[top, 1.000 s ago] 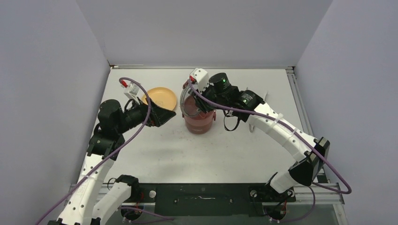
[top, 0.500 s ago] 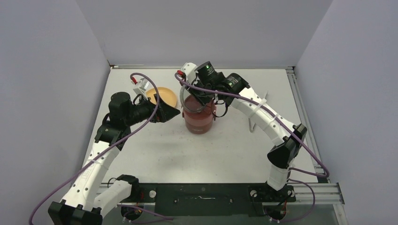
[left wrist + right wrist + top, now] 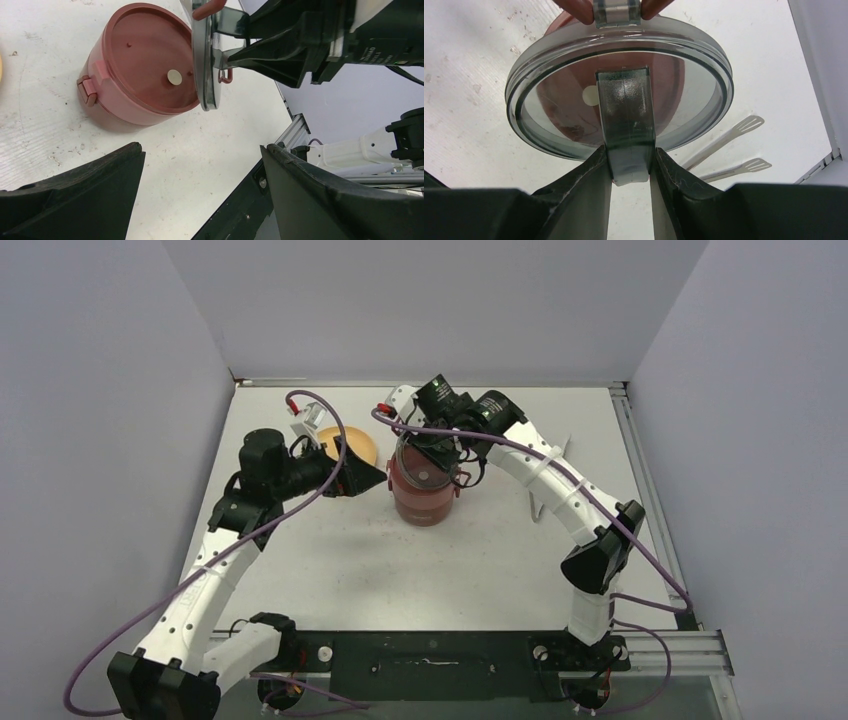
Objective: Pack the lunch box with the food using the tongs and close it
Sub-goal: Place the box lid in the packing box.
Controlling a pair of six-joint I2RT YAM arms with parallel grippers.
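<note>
The maroon lunch box [image 3: 424, 498] stands stacked at mid-table, a flat maroon disc lid [image 3: 150, 60] on its top tier. My right gripper [image 3: 432, 452] [image 3: 629, 156] is shut on the handle of the grey translucent top lid [image 3: 554, 115], which hangs tilted just above the stack; the left wrist view shows that lid [image 3: 205, 70] edge-on. My left gripper [image 3: 368, 478] [image 3: 200, 150] is open and empty, just left of the box. The silver tongs [image 3: 729, 137] lie on the table right of the box. No food shows.
A shallow yellow-orange plate [image 3: 358, 443] sits behind my left gripper, left of the box. The right arm arches over the table's right half. Grey walls close in the table on three sides, and a black rail [image 3: 430, 655] runs along the near edge.
My right gripper has turned the grey lid, which still hangs tilted over the stack. My left gripper has moved right, closer to the box, and stays open.
</note>
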